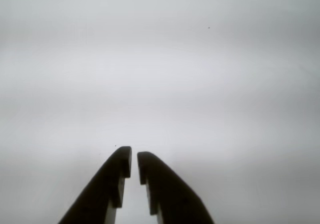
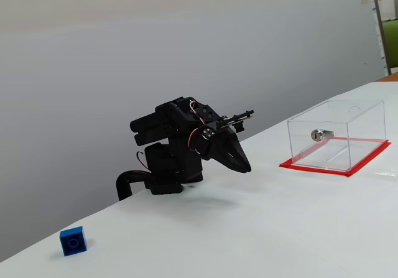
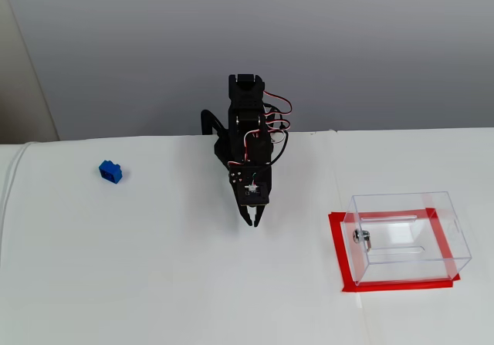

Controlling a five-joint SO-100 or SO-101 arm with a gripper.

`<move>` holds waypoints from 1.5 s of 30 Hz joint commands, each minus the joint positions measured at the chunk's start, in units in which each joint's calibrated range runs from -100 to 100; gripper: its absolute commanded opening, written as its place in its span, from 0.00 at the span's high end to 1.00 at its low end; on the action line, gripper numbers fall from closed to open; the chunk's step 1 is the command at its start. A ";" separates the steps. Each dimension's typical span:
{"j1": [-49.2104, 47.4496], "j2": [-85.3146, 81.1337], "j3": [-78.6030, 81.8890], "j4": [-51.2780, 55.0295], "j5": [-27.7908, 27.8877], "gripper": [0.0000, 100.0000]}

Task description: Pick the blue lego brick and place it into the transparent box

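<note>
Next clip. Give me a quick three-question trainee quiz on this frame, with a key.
1. True or false: the gripper holds the blue lego brick.
2. In the fixed view from above, the transparent box lies to which side of the arm: A left, B right?
3. Fill in: the box stands on a ___ base.

Key: 1 false, the brick lies apart on the table; the fingers are nearly closed and empty. 2 B. 3 red.

A: How many things sit on the desk (image 3: 154, 283)?

B: One blue lego brick (image 3: 109, 172), one transparent box (image 3: 407, 237) and one black arm (image 3: 248, 140).

A: Anything on the box?

B: One silver lock (image 3: 363, 237) on its side, one red base (image 3: 386, 285) beneath.

A: And on the arm?

B: Two fingers (image 1: 107, 189), nearly together in the wrist view.
</note>
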 commanded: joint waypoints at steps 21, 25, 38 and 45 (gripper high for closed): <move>-4.36 3.23 -2.93 0.29 -0.35 0.99; -5.40 11.03 -10.16 0.29 -0.35 0.99; -6.14 39.21 -42.35 0.29 -0.30 0.99; -4.14 51.00 -55.73 0.29 0.06 0.99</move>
